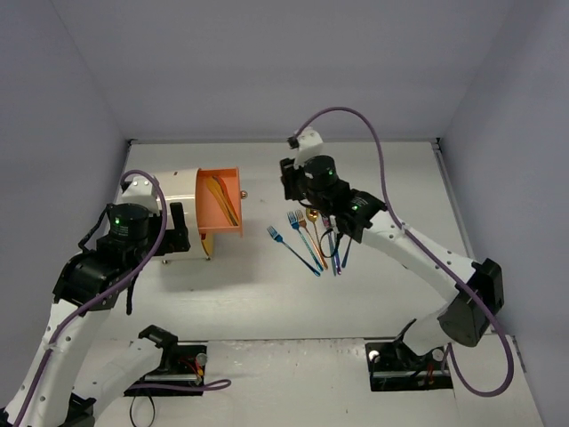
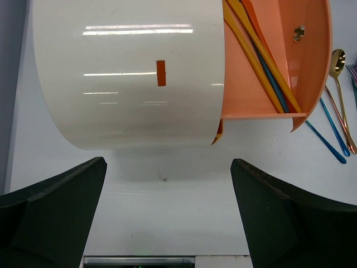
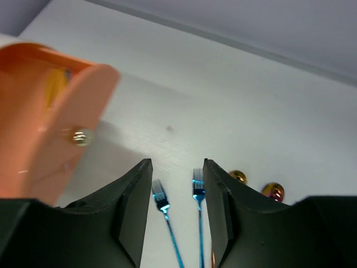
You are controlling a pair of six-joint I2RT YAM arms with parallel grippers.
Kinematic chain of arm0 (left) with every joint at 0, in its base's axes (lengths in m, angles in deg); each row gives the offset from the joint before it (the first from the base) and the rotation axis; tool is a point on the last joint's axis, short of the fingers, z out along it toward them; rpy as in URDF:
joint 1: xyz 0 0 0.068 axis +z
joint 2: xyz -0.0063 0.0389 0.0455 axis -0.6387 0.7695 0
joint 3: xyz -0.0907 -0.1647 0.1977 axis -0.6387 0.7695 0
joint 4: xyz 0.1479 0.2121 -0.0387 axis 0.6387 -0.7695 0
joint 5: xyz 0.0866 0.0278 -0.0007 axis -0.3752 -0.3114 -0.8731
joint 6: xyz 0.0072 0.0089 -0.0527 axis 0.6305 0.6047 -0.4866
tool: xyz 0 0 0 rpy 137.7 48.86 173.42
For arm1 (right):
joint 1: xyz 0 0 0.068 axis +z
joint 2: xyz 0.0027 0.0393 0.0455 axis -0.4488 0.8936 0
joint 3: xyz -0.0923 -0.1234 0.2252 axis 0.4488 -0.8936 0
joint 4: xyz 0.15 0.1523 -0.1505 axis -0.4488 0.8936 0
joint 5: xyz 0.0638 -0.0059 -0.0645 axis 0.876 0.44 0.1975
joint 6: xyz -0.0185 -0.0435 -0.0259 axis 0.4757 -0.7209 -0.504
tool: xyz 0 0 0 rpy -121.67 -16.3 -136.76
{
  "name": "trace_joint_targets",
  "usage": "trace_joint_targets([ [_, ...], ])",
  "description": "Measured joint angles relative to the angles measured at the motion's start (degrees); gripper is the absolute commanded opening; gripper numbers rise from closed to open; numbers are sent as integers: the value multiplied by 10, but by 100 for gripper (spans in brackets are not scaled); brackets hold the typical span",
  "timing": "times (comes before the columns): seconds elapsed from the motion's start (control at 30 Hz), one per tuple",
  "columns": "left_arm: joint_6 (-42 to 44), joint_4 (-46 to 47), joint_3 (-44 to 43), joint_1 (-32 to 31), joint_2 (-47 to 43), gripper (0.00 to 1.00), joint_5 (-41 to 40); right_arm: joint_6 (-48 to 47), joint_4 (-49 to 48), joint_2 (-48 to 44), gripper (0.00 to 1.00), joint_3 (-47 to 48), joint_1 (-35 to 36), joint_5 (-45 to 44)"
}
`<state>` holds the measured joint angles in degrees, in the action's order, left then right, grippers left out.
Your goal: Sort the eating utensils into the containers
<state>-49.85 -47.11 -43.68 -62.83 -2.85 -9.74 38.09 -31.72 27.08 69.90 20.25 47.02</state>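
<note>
Right of drawer (image 1: 203, 200), on table (image 1: 373, 178): loose utensils (image 1: 311, 245). Right gripper (image 3: 177, 163) high above, jaws partly apart, empty. Two blue forks (image 3: 162, 200) under gap, handles running back toward wrist, across closing line. Left gripper (image 2: 167, 163) wide apart, empty, at cabinet (image 2: 122, 72), farther off.

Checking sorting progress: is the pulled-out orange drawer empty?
No, the left wrist view shows several long orange and blue utensils lying inside the drawer.
</note>
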Motion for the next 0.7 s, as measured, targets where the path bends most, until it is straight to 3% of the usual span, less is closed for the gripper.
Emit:
trace_joint_targets([
  [0.13, 0, 0, -5, 0, 1, 93, 0, 42, 28, -30, 34, -94, -77, -2],
  [0.37, 0, 1, -5, 0, 4, 93, 0, 107, 72, -24, 19, -258, -166, 43],
  [0.7, 0, 3, -8, 0, 15, 93, 2, 148, 71, 51, 16, -298, -180, 89],
])
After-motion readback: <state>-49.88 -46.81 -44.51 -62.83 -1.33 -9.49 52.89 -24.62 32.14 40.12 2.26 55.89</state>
